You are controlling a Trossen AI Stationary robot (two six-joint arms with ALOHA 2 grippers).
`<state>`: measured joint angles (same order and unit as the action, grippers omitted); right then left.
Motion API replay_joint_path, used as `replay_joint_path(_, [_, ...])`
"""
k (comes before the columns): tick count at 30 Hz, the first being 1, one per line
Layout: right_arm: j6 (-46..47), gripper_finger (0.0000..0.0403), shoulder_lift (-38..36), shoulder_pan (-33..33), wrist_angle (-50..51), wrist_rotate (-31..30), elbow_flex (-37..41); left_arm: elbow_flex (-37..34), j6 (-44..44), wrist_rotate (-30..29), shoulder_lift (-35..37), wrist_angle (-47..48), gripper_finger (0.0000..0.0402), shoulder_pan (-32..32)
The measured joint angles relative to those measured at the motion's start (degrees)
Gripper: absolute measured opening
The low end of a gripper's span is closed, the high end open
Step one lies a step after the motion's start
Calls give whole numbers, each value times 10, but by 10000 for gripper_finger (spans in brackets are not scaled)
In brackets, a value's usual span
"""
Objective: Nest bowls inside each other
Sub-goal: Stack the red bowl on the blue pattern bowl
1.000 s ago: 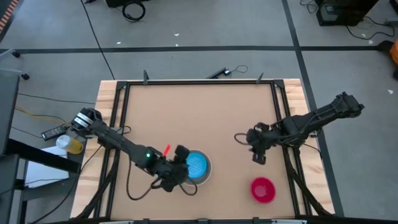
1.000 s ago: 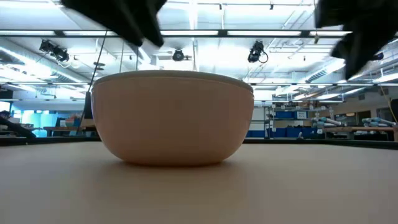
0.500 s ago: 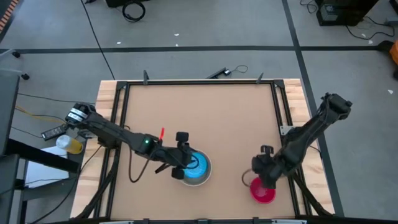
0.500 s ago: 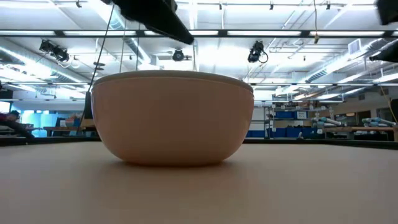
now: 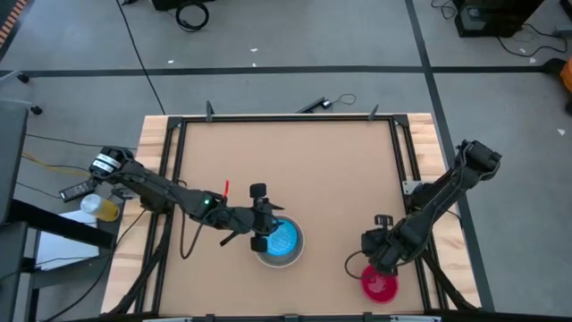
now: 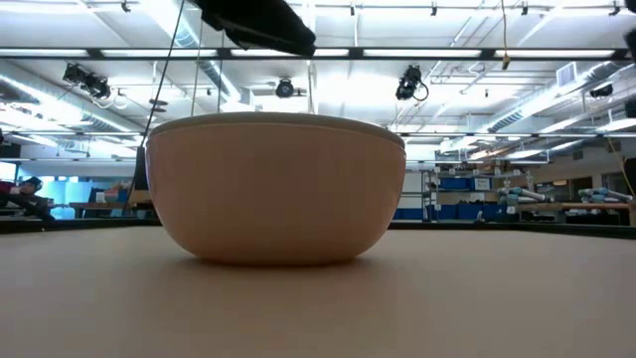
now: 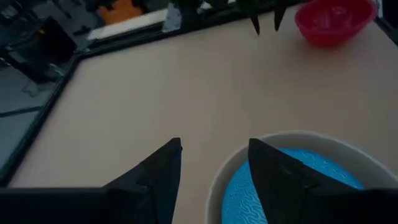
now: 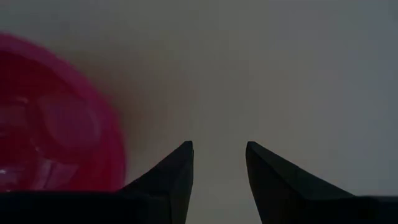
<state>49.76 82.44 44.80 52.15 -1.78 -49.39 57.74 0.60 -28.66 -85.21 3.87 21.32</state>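
Note:
A stack of bowls stands near the table's front edge. The small blue bowl lies inside a grey-white bowl. In the low view the peach-orange bowl forms the stack's outer wall and rests on its base. My left gripper hangs open above the stack's far rim, touching nothing. The magenta bowl sits upright at the front right. My right gripper points down, open, just beside the magenta bowl's rim, on its far-left side.
The table's raised dark frame borders the brown surface on all sides. The far half of the table is bare board. A yellow cup stands off the table's left side.
My right gripper has swung toward the table's near edge and sunk down beside the magenta bowl. My left gripper has moved up and away from the near edge to over the stack's far rim and has tipped up toward level. The bowls have not moved.

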Motion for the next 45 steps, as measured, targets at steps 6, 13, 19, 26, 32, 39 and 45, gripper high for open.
replay_joint_path(6, [40,156,-67,22,-21,29,0,0,-27,-5,4,4,188,-6])
replay_joint_path(13, [42,155,-63,60,-82,-11,0,0,-66,-4,4,1,188,5])
replay_joint_path(19, [28,155,14,76,-102,13,0,0,-83,-11,4,-5,188,8])
replay_joint_path(26, [-62,132,65,66,-137,44,0,0,-90,-13,4,-6,188,6])
replay_joint_path(32, [-179,25,40,15,-143,12,-1,0,-90,-28,4,-13,188,5])
replay_joint_path(39, [-253,37,-15,-92,-213,-158,-1,0,-36,-27,0,-11,188,0])
replay_joint_path(45, [-264,18,-20,-192,-297,-194,0,0,97,-24,-2,-13,188,3])
